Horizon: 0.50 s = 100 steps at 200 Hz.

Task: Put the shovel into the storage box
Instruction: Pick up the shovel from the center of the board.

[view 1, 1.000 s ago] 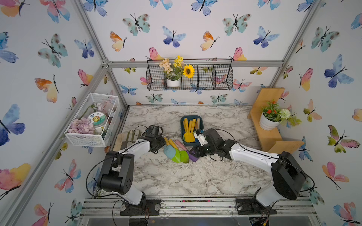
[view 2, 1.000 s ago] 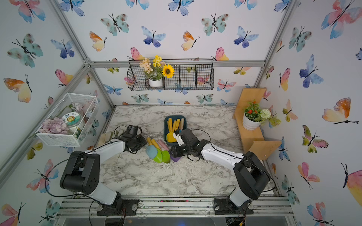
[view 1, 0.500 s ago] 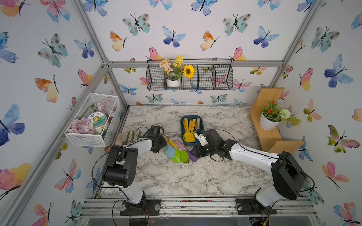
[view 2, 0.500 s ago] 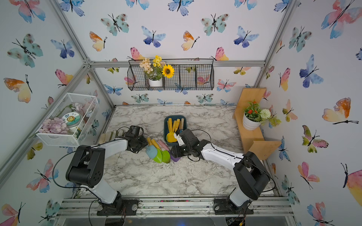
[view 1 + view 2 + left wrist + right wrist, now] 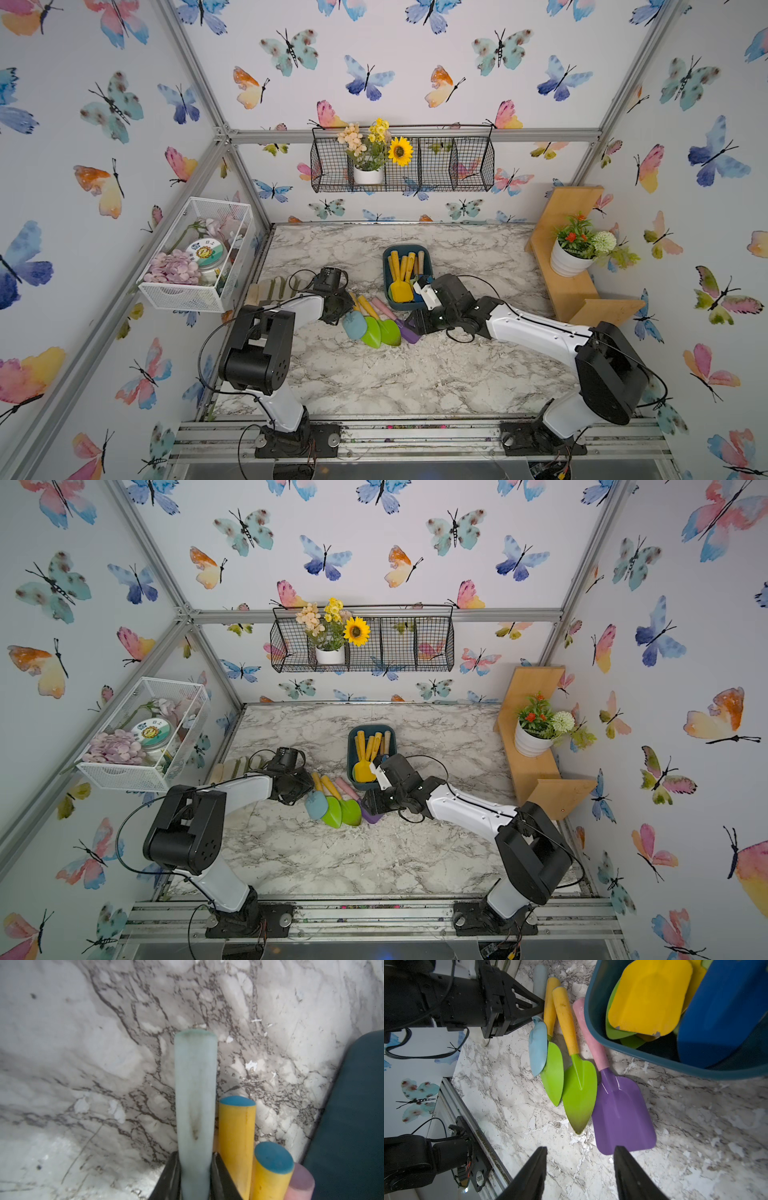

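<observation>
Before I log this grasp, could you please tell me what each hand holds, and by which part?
The left hand grips the pale-blue shovel by its handle, close to the blade. The right hand is open and holds nothing.

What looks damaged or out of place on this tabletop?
The marble tabletop is worn: its surface is flaking in white patches and loose chips near the storage box. The yellow shovel blade inside the box has paint chipped off at its tip corners. Nothing is spilled or toppled.
</observation>
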### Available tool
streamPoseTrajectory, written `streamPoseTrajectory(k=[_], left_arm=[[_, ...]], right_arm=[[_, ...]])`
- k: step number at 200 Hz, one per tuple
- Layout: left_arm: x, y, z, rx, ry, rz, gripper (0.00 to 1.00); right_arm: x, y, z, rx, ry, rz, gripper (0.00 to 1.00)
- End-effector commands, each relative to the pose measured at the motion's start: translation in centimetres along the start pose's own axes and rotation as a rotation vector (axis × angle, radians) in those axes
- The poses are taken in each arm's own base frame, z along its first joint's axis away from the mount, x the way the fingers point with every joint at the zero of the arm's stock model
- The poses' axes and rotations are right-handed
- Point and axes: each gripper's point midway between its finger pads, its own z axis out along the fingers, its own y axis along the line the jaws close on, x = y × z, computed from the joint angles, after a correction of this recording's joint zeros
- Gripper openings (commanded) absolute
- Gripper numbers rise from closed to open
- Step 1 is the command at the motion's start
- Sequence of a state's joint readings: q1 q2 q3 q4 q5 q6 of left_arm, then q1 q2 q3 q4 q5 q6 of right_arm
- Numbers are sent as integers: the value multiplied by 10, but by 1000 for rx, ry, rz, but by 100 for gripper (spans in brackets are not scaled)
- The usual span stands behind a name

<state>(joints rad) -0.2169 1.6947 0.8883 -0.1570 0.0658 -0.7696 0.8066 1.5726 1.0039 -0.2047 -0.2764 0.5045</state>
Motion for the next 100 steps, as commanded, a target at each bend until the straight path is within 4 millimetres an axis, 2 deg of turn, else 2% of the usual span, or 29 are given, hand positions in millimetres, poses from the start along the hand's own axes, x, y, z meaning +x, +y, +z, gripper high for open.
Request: streamPoseTrajectory(k=[1,45,100], left_arm=[[-2,-2,-13,13,-10,5,20],[-3,-8,-35,46,-29,27,12],[3,-17,-63,80,-38,81,11]], right_arm=[[2,-3,-6,31,-7,0,56],[-2,-3,-9,39,-22,-5,56],[-10,0,-16,37,-58,-8,56]])
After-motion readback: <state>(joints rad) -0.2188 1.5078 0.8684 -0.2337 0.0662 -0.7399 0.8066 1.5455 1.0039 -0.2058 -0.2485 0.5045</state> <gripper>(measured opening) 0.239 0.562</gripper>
